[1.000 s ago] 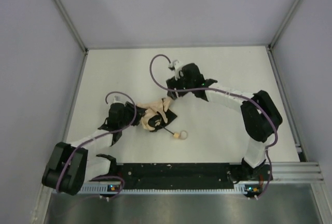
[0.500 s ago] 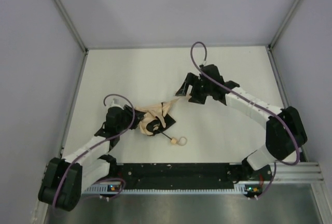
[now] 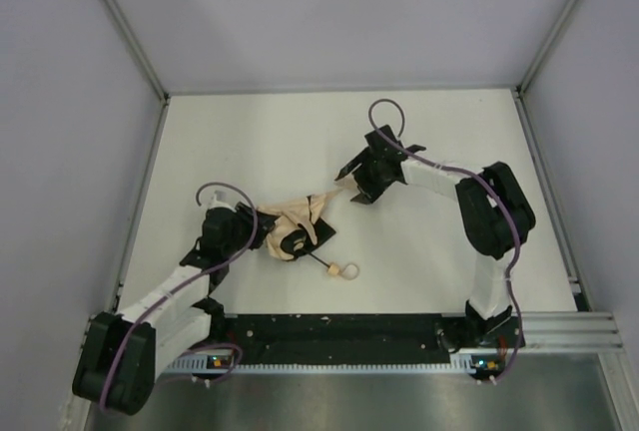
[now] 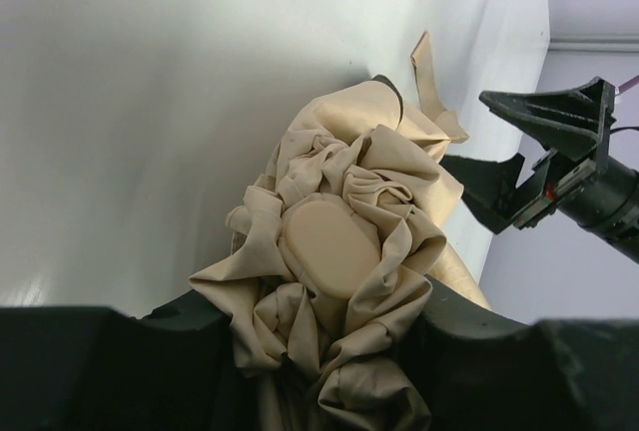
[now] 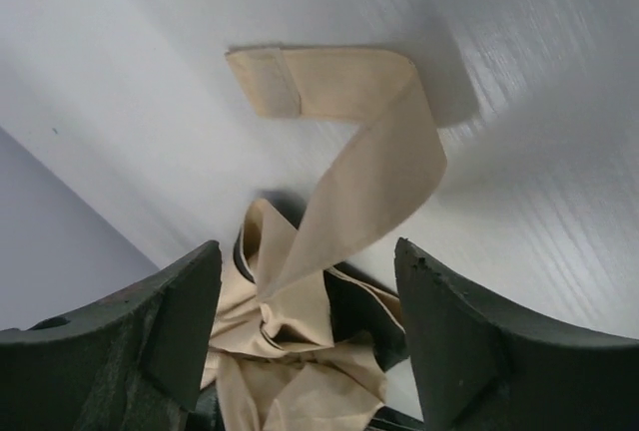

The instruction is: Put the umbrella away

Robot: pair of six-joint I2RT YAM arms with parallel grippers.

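Note:
The umbrella [image 3: 293,227] lies crumpled left of the table's middle, beige fabric bunched around a black part. Its thin shaft runs to the small tan handle [image 3: 340,271] with a loop. My left gripper [image 3: 245,232] is shut on the bunched fabric [image 4: 344,177], with a tan oval cap [image 4: 328,248] just beyond the jaws. My right gripper [image 3: 351,184] is open at the umbrella's far right end. In the right wrist view the beige closure strap [image 5: 371,132] curls up between the spread jaws of this gripper [image 5: 308,251], apparently untouched by them. The umbrella's underside is hidden.
The white table [image 3: 449,261] is walled by grey panels at the back and both sides. A black rail [image 3: 339,329] with the arm bases runs along the near edge. The right gripper's fingers [image 4: 544,117] show in the left wrist view, beyond the fabric.
My right gripper has turned and come down, and the strap is now between its open jaws. The right arm's elbow has swung. My left gripper has shifted slightly toward the near edge.

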